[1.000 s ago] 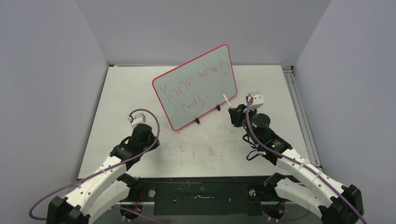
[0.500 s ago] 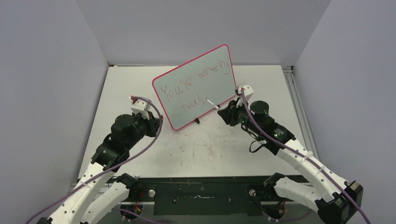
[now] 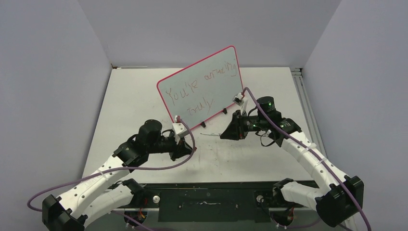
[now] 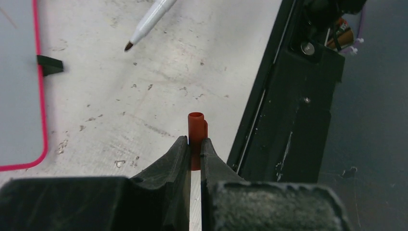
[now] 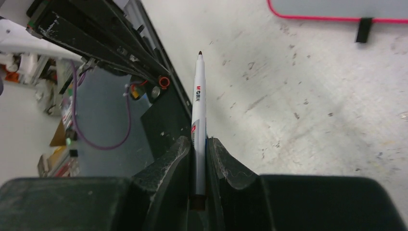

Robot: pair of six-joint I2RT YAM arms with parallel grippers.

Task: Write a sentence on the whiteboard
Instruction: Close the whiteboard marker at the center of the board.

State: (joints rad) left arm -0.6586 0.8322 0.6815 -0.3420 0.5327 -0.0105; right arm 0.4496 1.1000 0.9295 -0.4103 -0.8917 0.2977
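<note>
Red-brown plastic shows first: the left gripper (image 4: 194, 142) is closed tight on a small cap (image 4: 195, 126), its open mouth pointing away from the jaws, well above the worktop (image 3: 139, 96). Behind and just to the right, the whiteboard (image 3: 222, 94) stands propped on its clip feet. Its long axis runs from near-left to far-right and its face leans back towards the arms. The sentence (image 3: 185, 91) sits on it in two scrawled lines, and it looks finished, though the lettering is too small to read with confidence. Further right, the marker (image 5: 198, 106) lies nearly level, with its bare nib aimed left at the cap. The right gripper (image 5: 198, 144) is clamped on its barrel near the tail.

Capping seems to be the step in hand, and the risk is alignment: from the left wrist the nib sits off the cap's axis. A straight push could jam nib against rim, twist the lightly pinched cap out, or smear ink. Either elbow swinging wide could also clip a foot and tip the board.
</note>
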